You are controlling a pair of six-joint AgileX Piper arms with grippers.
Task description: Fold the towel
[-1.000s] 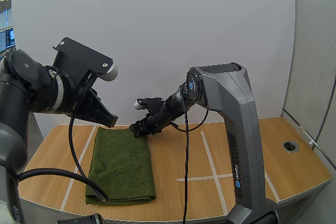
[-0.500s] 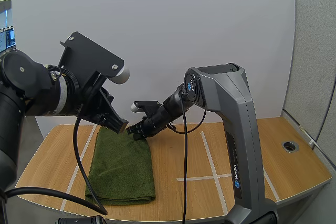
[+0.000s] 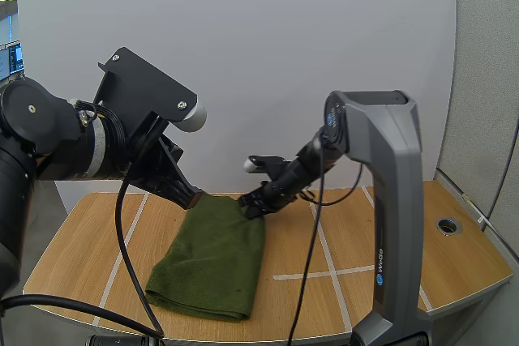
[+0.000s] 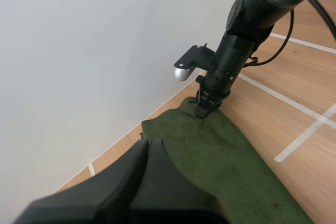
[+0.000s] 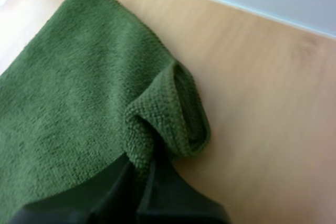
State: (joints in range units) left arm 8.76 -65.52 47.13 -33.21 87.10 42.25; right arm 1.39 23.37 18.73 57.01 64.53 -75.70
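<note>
Towel [image 3: 215, 261] is lying on the wooden table [image 3: 340, 237]. It is dark green, looking doubled over into a long shape, and it is sitting a bit crooked with its near end close to the table's front edge. The right claw [image 3: 250, 208] is biting the far right corner. Its two fingers are pressing together on the cloth, and the corner is bunching up into a little roll just in front of them. The left claw [image 3: 192, 195] is hovering well above the far left part of the towel. Its fingers are lying together like one dark wedge, and no cloth is caught between them. I am guessing the right arm is dragging the towel to the right across the table while the left arm is waiting. A few things could be going wrong from here. If the right claw is lifting while the left claw is holding nothing, only one corner is going to rise, and the towel is going to twist and land in a lopsided heap. The right claw is only gripping a small rolled bit, so that corner may be slipping out on the pull. A hard tug toward the front could be dragging the whole towel off the table.
</note>
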